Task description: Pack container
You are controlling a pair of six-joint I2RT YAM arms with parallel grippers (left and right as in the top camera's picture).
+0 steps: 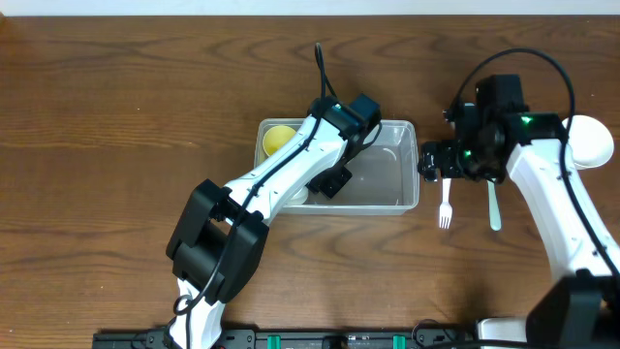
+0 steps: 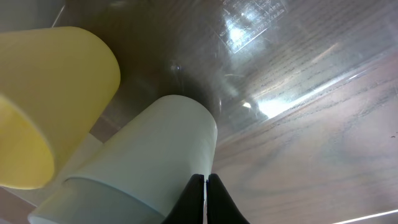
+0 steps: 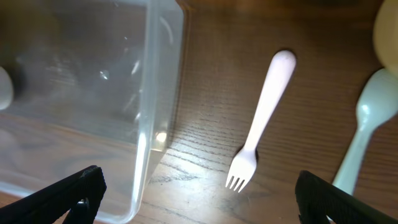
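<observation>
The clear container (image 1: 402, 199) lies mid-table. Inside it at the left end stand a yellow cup (image 1: 280, 139) and a white cup (image 1: 298, 194), both upright. My left gripper (image 1: 334, 180) reaches down into the tub. In the left wrist view its jaws (image 2: 205, 198) are shut with nothing between them, tips against the side of the white cup (image 2: 143, 155), with the yellow cup (image 2: 56, 99) beyond. My right gripper (image 1: 433, 160) hovers open just right of the tub. Its fingers (image 3: 62, 199) stand wide apart above a white fork (image 3: 261, 118).
The fork (image 1: 445, 204) and a pale green spoon (image 1: 494, 208) lie on the wood right of the container wall (image 3: 155, 93). A white bowl (image 1: 591, 141) sits at the far right edge. The spoon (image 3: 367, 124) lies beside the fork.
</observation>
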